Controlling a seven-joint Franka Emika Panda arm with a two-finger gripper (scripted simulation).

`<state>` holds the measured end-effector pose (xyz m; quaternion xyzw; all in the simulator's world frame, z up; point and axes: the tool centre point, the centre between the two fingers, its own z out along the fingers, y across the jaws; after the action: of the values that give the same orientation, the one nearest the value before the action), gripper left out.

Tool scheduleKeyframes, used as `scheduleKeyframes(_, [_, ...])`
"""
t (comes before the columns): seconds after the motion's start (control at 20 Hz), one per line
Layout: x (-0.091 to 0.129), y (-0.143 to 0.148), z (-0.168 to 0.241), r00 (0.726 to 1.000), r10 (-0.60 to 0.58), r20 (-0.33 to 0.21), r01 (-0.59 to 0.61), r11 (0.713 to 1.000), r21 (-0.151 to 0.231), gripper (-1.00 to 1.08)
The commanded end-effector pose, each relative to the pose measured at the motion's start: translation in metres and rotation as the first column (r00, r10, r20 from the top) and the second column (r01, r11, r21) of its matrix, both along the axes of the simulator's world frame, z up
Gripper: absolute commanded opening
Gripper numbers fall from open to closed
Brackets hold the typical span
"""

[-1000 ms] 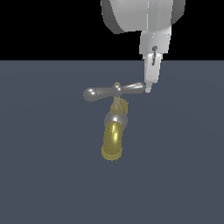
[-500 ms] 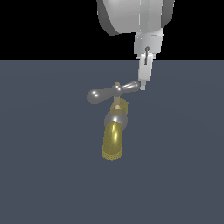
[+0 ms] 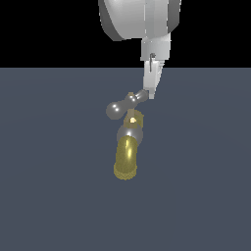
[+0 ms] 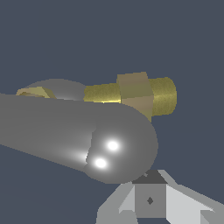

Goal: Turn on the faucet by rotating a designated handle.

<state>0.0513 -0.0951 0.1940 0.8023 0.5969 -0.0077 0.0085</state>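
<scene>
— Looking at the exterior view, where is everything?

— I see the faucet (image 3: 127, 147) mid-frame, gold spout running toward 6 o'clock. The handle (image 3: 126, 104) crosses its top; the gripper (image 3: 149, 93) hangs at 1 o'clock from the hub, its tip against the far arm's end, placed there, I judge, to push the crossbar round instead of grasping it. The fingers look pressed together, pinching nothing.

— And the wrist view?

— One rounded bulb of the handle (image 4: 118, 146) fills the middle, brass stem behind it. The gripper (image 4: 151, 199) sits right against that bulb, its closed fingertips visible at the lower right.
</scene>
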Motion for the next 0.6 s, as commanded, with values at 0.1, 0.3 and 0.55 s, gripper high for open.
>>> scheduleKeyframes(0.1, [0.016,0.075,0.0,0.997,0.074,0.002,-0.074,0.997,0.022,-1.0])
scheduleKeyframes(0.3, [0.012,0.032,0.0,1.0,0.01,0.004,-0.01,1.0,0.0,-1.0])
scheduleKeyframes(0.55, [0.006,0.063,-0.001,1.0,0.026,0.003,-0.026,1.0,0.005,-1.0])
